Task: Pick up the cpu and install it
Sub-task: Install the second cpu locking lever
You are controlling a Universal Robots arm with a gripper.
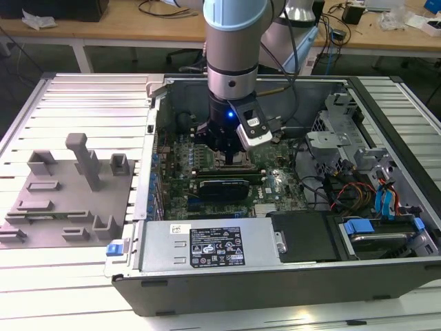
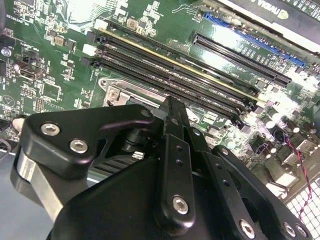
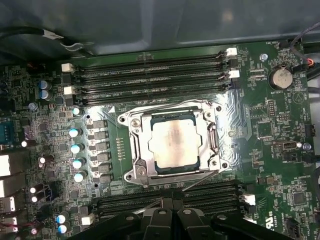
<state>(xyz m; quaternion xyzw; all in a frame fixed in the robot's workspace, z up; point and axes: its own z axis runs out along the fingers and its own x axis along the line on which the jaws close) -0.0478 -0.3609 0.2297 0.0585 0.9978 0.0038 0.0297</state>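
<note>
Dark sheet metal forms the open computer case [image 1: 386,269], the largest thing in the exterior view, lying on a pale slatted table [image 1: 83,103]. On that view's left, well apart from the case's interior, sits a grey plastic fixture plate [image 1: 65,207] with upright blocks. Inside the case lies the green motherboard [image 3: 280,150], with long black memory slots [image 3: 150,72] running just beside the processor socket [image 3: 134,150].

The grey arm [image 1: 231,48] comes down from above into the case, and its black gripper [image 1: 229,153] hangs low over the board near the middle of the case. In the second wrist view the gripper [image 2: 172,112] has its finger links drawn close, the tips meeting in one narrow black point with nothing visible between them; in the first wrist view the gripper [image 3: 172,200] reads the same way, pressed together and empty, close to the socket's edge.

The cpu [image 3: 174,144], its pale silver top facing up, lies flat inside the metal-framed socket on the motherboard, apart from the fingertips.
</note>
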